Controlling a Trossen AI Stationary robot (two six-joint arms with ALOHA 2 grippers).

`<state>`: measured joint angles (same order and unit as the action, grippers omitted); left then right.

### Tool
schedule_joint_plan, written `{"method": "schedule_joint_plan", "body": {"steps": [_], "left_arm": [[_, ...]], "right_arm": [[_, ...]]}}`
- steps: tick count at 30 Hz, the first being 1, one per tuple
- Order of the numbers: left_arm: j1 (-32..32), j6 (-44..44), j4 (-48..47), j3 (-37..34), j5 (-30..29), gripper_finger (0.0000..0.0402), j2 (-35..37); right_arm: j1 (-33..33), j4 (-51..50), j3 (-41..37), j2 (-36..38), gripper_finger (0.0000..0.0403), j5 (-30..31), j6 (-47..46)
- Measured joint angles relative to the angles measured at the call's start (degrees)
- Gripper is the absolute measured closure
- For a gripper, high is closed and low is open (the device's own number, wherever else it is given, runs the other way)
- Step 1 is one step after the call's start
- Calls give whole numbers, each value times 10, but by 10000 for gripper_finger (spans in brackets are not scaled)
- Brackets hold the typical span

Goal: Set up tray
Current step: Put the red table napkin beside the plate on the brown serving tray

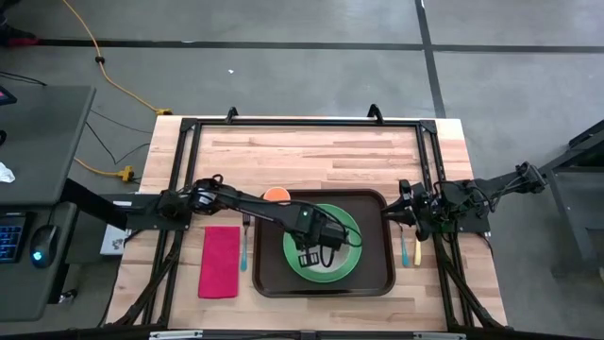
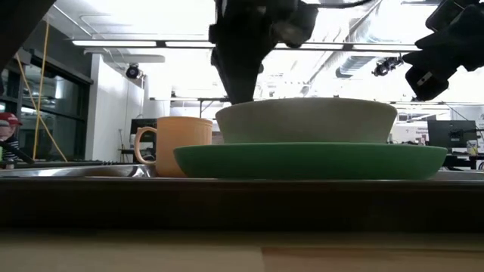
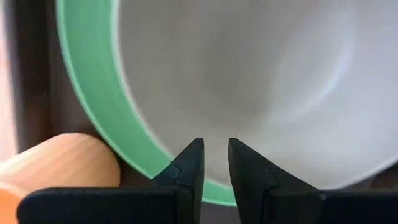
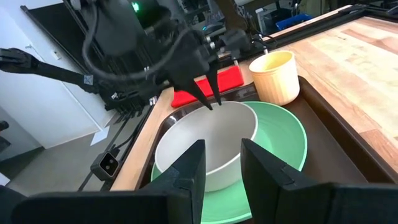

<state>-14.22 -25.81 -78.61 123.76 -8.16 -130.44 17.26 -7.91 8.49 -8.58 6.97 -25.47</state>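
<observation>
A dark brown tray [image 1: 377, 203] lies mid-table. On it rests a green plate [image 4: 280, 137] with a white bowl [image 4: 217, 127] standing on it, and a peach cup [image 4: 273, 76] stands on the tray beside the plate. My left gripper [image 4: 210, 99] points straight down just above the bowl's rim on the cup's side. Its fingers [image 3: 186, 165] are a little apart, with nothing between them. My right gripper [image 4: 222, 155] waits open and level at the tray's right edge, also seen in the high view [image 1: 396, 213].
A red napkin [image 1: 219, 261] lies flat left of the tray, with a blue-handled utensil [image 1: 244, 247] between the two. Two more utensils [image 1: 411, 249] lie right of the tray, under my right arm. A black frame [image 1: 302, 121] borders the bare far half of the wooden table.
</observation>
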Motion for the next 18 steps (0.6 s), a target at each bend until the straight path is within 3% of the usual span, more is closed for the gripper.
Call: {"method": "schedule_joint_plan", "body": {"steps": [8, 18], "left_arm": [[0, -24, -3, 0, -3, 298, 55], [-16, -119, -114, -5, 2, 298, 119]], "right_arm": [[0, 0, 0, 0, 325, 3, 0], [0, 0, 0, 0, 325, 3, -1]]}}
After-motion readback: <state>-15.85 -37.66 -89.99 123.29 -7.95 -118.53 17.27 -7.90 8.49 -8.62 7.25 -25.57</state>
